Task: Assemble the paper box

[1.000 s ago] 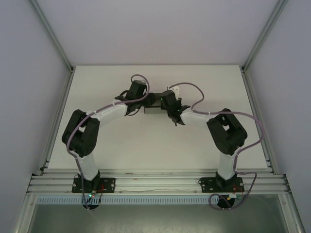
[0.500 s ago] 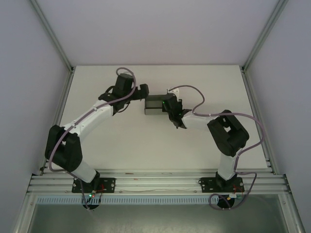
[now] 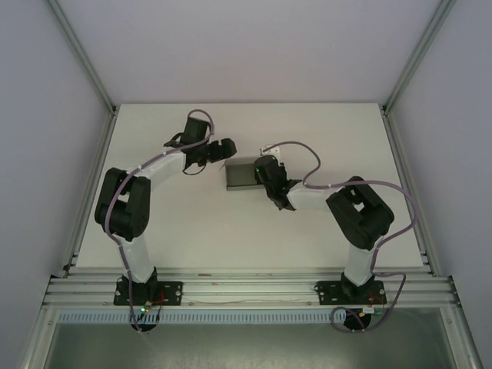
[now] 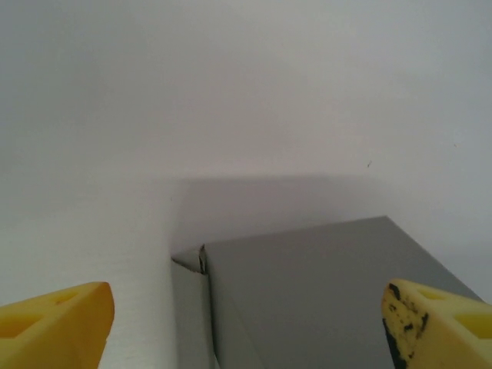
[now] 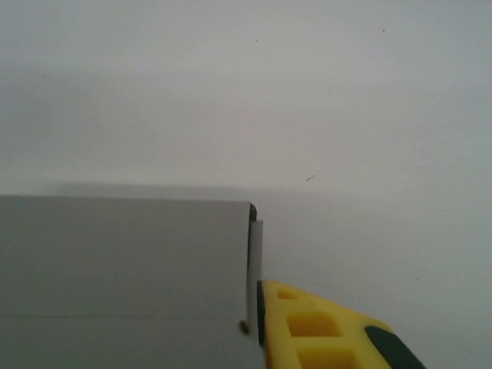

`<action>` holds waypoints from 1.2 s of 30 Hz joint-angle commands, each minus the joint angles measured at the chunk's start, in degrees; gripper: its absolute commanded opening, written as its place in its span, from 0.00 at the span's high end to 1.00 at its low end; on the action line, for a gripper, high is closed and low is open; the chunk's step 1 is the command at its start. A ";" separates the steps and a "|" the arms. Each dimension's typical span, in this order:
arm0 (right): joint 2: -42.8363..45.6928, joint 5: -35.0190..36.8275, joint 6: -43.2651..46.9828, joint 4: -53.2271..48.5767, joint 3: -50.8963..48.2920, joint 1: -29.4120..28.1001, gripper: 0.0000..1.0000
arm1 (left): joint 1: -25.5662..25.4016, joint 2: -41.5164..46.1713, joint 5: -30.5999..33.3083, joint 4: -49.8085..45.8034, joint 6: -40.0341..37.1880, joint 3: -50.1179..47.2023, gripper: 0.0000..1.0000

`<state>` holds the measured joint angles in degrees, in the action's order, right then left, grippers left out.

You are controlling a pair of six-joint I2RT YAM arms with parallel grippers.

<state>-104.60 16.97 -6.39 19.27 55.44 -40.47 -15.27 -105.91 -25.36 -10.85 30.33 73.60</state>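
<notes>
The paper box [image 3: 240, 175] is a small grey cardboard box lying on the white table [image 3: 192, 223] between the two arms. My left gripper [image 3: 224, 148] hovers by its far left corner, open and wide, touching nothing. In the left wrist view the box [image 4: 307, 300] lies low between the two yellow fingertips [image 4: 54, 327]. My right gripper [image 3: 265, 171] sits at the box's right end. In the right wrist view one yellow finger [image 5: 323, 330] presses against the box's [image 5: 123, 269] end wall. The cardboard hides the other finger.
Aluminium frame rails run along the table's left [image 3: 92, 184] and right [image 3: 403, 184] sides and across the front [image 3: 246, 280]. White walls close in the back and both sides. Open table lies in front of the box.
My left gripper has come off the box, opened wide and drawn back to the left. The box has turned in the right gripper and now lies flat.
</notes>
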 commanded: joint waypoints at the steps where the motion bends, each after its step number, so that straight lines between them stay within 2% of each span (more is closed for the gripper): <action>1: 2.76 0.09 -0.15 -1.44 -1.50 -0.58 0.83 | 0.02 -0.30 -3.90 4.32 2.87 -2.40 0.16; 4: 4.23 -0.12 -0.38 -2.66 -2.76 -1.16 0.77 | 0.00 -1.47 -6.44 6.81 4.11 -4.93 0.22; 9: 8.01 -1.65 -0.56 -5.84 -5.23 -1.45 0.67 | -0.02 -2.82 -7.02 8.13 4.03 -7.21 0.33; 14: 15.55 -7.16 0.10 -8.29 -9.90 -1.46 0.48 | 0.00 -4.76 -6.90 8.47 3.53 -8.39 0.36; 17: 19.74 -10.15 -0.14 -11.45 -11.41 -1.38 0.33 | 0.03 -6.18 -8.15 9.13 3.33 -8.19 0.42; 22: 22.59 -12.91 -2.32 -15.79 -10.18 0.18 0.20 | 0.09 -7.60 -8.73 10.12 2.95 -7.75 0.45; 29: 18.60 -24.99 -9.76 -17.93 -3.58 9.71 0.01 | 1.96 -9.59 -13.92 16.95 4.31 -10.06 0.63; 33: 13.05 -37.03 -14.40 -20.44 1.99 16.06 0.00 | 3.38 -10.38 -18.52 23.94 6.53 -13.08 0.73; 36: 8.37 -41.89 -15.70 -23.68 6.15 17.72 0.00 | 4.17 -10.59 -19.77 26.57 7.35 -14.74 0.80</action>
<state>-93.03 -15.88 -18.39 0.47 58.81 -23.31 -11.64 -113.67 -43.86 13.69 36.53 61.43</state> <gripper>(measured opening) 0.998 0.214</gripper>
